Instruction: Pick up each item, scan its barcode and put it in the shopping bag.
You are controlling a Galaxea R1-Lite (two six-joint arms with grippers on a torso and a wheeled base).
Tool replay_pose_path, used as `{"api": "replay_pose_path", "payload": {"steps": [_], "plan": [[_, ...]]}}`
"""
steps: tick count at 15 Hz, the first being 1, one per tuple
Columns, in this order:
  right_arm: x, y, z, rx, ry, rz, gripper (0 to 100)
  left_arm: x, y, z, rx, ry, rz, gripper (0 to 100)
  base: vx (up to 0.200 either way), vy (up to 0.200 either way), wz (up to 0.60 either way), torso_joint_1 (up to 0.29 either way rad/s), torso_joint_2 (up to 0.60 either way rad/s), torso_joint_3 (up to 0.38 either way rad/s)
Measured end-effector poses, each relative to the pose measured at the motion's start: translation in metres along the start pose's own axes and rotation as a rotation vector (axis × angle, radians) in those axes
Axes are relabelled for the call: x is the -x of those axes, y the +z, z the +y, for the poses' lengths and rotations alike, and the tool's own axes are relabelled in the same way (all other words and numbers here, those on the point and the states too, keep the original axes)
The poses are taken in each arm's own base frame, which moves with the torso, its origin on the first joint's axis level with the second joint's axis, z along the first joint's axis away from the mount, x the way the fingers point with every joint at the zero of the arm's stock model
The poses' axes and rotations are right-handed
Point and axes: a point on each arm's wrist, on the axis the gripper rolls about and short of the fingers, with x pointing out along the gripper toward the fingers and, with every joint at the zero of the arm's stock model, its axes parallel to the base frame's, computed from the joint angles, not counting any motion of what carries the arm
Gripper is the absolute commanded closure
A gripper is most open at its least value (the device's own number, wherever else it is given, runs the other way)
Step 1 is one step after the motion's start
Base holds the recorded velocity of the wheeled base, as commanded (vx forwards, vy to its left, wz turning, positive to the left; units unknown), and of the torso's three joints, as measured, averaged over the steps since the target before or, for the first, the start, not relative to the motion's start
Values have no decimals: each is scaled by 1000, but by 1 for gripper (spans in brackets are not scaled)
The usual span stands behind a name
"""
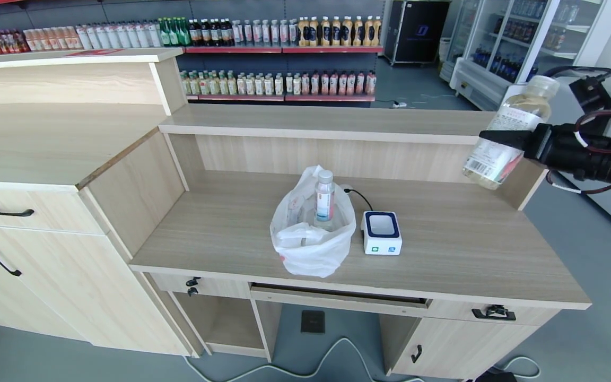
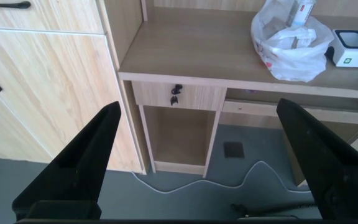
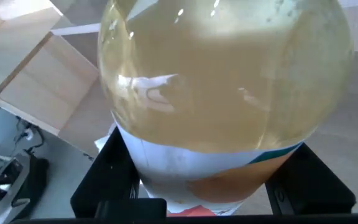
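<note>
Right tool (image 1: 502,140) grasping pale bottle (image 1: 523,109) by middle, tilted, in air above right back corner of worktop (image 1: 470,244). Left tool (image 2: 197,109) released, fingers wide apart, high before worktop's front left edge. Shopping bag (image 1: 311,244) at worktop centre, second bottle (image 1: 325,199) upright inside. Scanner (image 1: 381,232) just beside bag.

The wooden counter (image 1: 470,239) carries a white shopping bag (image 1: 308,248) just beside a small scanner (image 1: 381,232).

Bright even light, soft shadows, bowed edges
</note>
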Motion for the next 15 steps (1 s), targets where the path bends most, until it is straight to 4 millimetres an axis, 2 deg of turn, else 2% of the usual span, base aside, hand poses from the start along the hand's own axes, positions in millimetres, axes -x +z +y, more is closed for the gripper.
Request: {"api": "replay_pose_path", "payload": {"steps": [3, 7, 10, 15], "plan": [[22, 10, 55, -6, 216, 52, 100, 0, 0, 0, 0, 0, 0, 0, 0, 0, 0, 0, 0, 0], [36, 0, 117, -37, 396, 117, 100, 0, 0, 0, 0, 0, 0, 0, 0, 0, 0, 0, 0, 0], [47, -2, 149, -100, 492, 151, 100, 0, 0, 0, 0, 0, 0, 0, 0, 0, 0, 0, 0, 0], [66, -3, 179, -106, 610, 191, 100, 0, 0, 0, 0, 0, 0, 0, 0, 0, 0, 0, 0, 0]]}}
